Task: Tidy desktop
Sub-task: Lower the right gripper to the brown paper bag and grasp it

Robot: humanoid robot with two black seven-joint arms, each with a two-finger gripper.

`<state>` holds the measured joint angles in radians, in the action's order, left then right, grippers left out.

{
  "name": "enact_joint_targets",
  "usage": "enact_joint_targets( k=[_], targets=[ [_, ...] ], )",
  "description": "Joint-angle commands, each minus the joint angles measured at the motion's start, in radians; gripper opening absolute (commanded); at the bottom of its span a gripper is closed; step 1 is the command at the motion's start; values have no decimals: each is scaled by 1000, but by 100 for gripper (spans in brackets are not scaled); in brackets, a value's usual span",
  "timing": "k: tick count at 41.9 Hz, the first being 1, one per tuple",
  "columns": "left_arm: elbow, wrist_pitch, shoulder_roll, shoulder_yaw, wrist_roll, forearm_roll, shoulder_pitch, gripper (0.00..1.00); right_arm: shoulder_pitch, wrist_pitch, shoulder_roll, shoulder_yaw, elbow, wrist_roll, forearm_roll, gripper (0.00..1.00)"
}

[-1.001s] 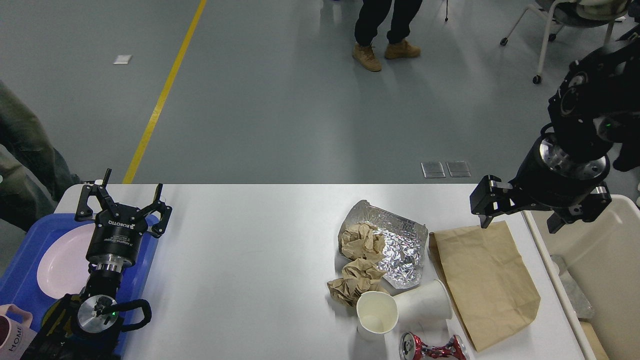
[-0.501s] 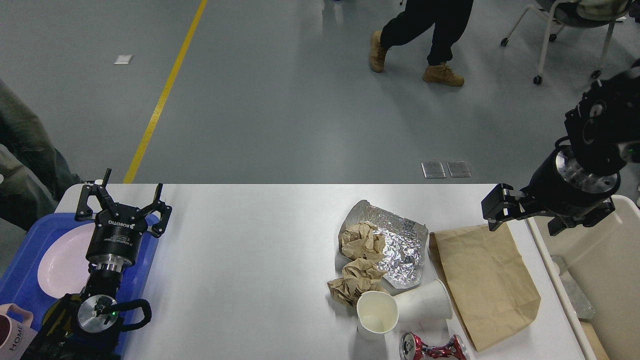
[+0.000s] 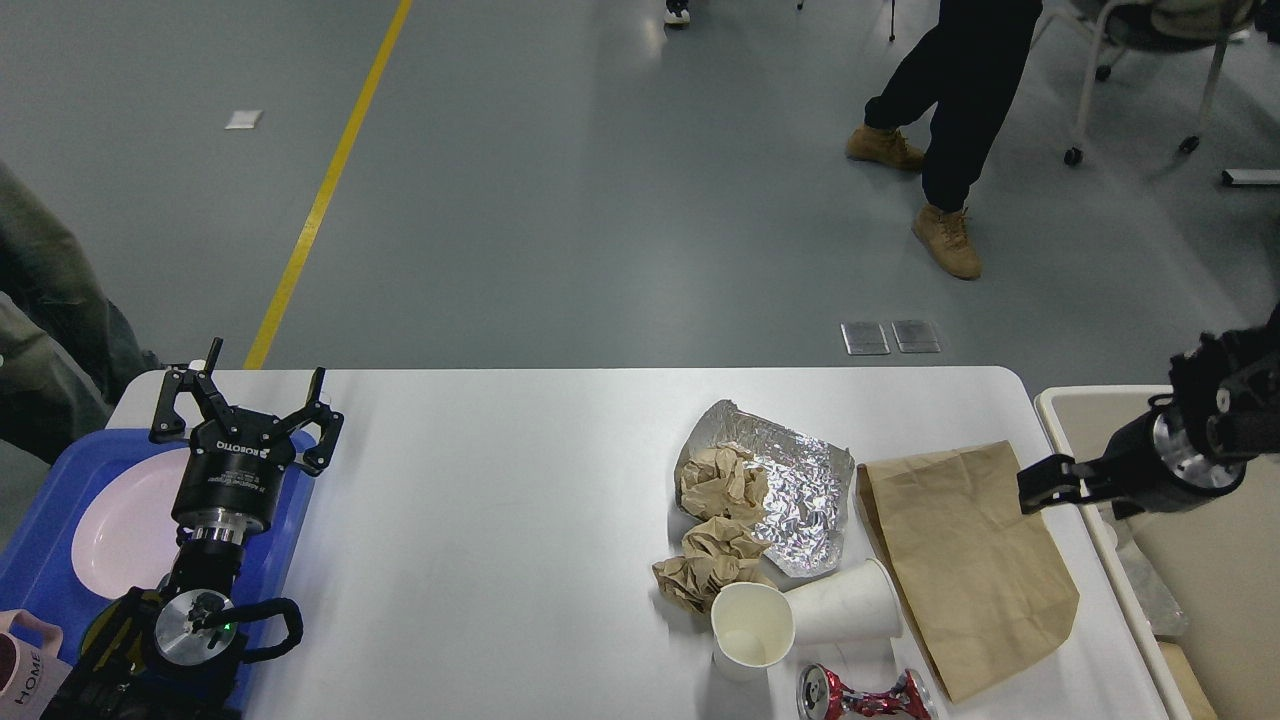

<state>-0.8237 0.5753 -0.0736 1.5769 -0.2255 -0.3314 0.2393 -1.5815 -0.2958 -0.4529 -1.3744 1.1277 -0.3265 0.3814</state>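
Observation:
The white desktop (image 3: pixel 500 500) fills the lower view. At its right lie a crumpled foil sheet (image 3: pixel 805 490), two brown paper balls (image 3: pixel 722 480) (image 3: pixel 708 572), an upright paper cup (image 3: pixel 752 625), a cup on its side (image 3: pixel 848 604), a flat brown paper bag (image 3: pixel 965 560) and a crushed red can (image 3: pixel 865 695). My left gripper (image 3: pixel 245 408) is open and empty above the desktop's left edge. My right gripper (image 3: pixel 1085 497) hangs low over the gap between the bag and the bin, holding nothing, its jaws spread. One finger (image 3: pixel 1045 484) shows clearly.
A blue tray (image 3: pixel 40 540) at the left holds a pink plate (image 3: pixel 125 525) and a pink mug (image 3: pixel 20 672). A beige bin (image 3: pixel 1220 580) stands at the right with a clear plastic bottle inside. A person (image 3: pixel 950 120) walks on the floor beyond the table.
My right arm has dropped and swung right, from above the bag's far corner to the bin's rim. The person has walked to the right. The left arm has not moved.

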Motion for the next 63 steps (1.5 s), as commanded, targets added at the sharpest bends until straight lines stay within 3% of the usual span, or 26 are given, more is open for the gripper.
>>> enact_joint_targets(
  k=[1, 7, 18, 28, 44, 48, 51, 52, 54, 55, 58, 63],
  targets=[
    [0, 0, 0, 0, 0, 0, 0, 97, 138, 32, 3, 46, -88, -34, -6, 96],
    [0, 0, 0, 0, 0, -1, 0, 97, 207, 96, 14, 46, -129, -16, -10, 96],
    [0, 0, 0, 0, 0, 0, 2, 97, 270, 124, 28, 61, -172, -14, -52, 100],
    [0, 0, 0, 0, 0, 0, 2, 97, 327, 248, 42, 75, -169, -14, -65, 100],
    [0, 0, 0, 0, 0, -1, 2, 97, 354, 274, 79, 77, -175, -14, -62, 98],
    [0, 0, 0, 0, 0, -1, 2, 97, 360, 296, 85, 77, -177, -13, -61, 81],
    [0, 0, 0, 0, 0, 0, 0, 97, 360, 297, 85, 75, -175, -11, -61, 59],
    [0, 0, 0, 0, 0, -1, 0, 97, 360, 297, 85, 75, -175, -11, -52, 47],
    [0, 0, 0, 0, 0, 0, 2, 97, 359, 296, 85, 72, -171, -11, -49, 35],
    [0, 0, 0, 0, 0, 0, 2, 97, 360, 296, 85, 72, -171, -8, -50, 21],
    [0, 0, 0, 0, 0, -1, 2, 97, 359, 288, 85, 74, -166, -3, -52, 0],
    [0, 0, 0, 0, 0, -1, 2, 97, 359, 280, 83, 75, -160, 43, -55, 0]
  ],
)
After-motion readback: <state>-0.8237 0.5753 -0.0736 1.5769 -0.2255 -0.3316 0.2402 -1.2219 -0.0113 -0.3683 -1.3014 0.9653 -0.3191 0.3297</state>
